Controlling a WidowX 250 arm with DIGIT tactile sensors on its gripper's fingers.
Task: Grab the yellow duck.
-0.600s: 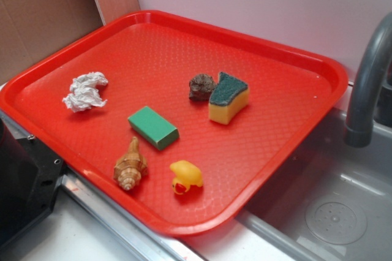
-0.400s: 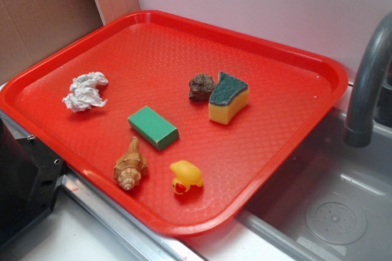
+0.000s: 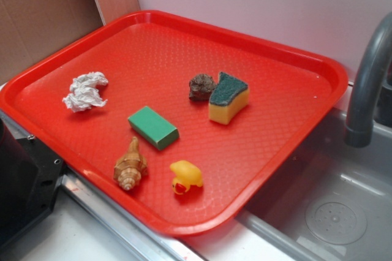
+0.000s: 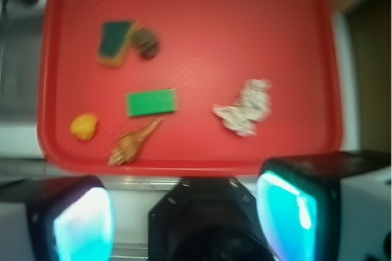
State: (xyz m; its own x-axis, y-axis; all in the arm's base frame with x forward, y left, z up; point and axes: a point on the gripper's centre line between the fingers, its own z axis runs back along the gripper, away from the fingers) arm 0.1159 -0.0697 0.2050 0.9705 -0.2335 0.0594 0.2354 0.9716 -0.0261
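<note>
Yellow duck sits on the red tray near its front edge, about 5 o'clock from the tray centre in the exterior view. In the wrist view the yellow duck is at roughly 8 o'clock of the tray, close to the left rim. Nothing touches it.

Neighbours: spiral seashell just beside it at 9 o'clock, apart. Green block at 11 o'clock, near. Yellow sponge with dark green top at 1 o'clock, well apart, touching a brown lump. Crumpled white paper far off at 10 o'clock.

Gripper is high above the near tray edge, not over the duck. Fingers stand wide, nothing between them.

Handling, as a judgement: looks like a light, hollow, squashy toy with a glossy skin, so likely slippery and prone to squirt out or roll if pinched off-centre. Not fragile. Best hold is across the rounded body at its widest part, sides pinched evenly, avoiding the head and the red-orange beak. Seashell side is the tighter clearance, so watch the finger on that side.
</note>
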